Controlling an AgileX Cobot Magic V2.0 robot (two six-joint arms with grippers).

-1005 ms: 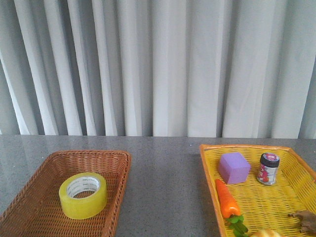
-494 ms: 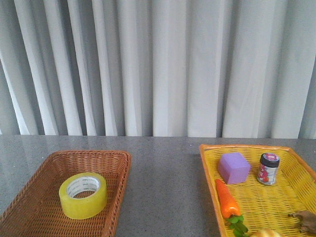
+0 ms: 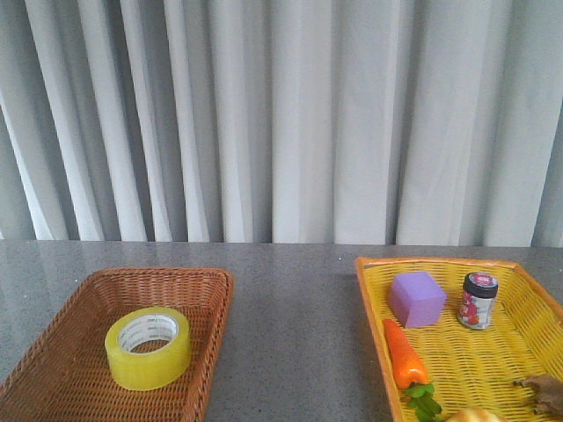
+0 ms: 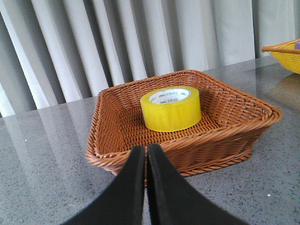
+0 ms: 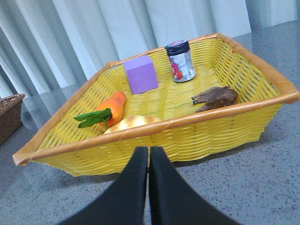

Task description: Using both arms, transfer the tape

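Note:
The yellow tape roll with a white printed core lies flat in the brown wicker basket at the left of the table. It also shows in the left wrist view, inside that basket. My left gripper is shut and empty, just outside the basket's near rim, apart from the tape. My right gripper is shut and empty, just outside the near wall of the yellow basket. Neither arm shows in the front view.
The yellow basket at the right holds a purple cube, a small jar, a toy carrot, a brown object and a pale round item. Grey curtains hang behind the grey table.

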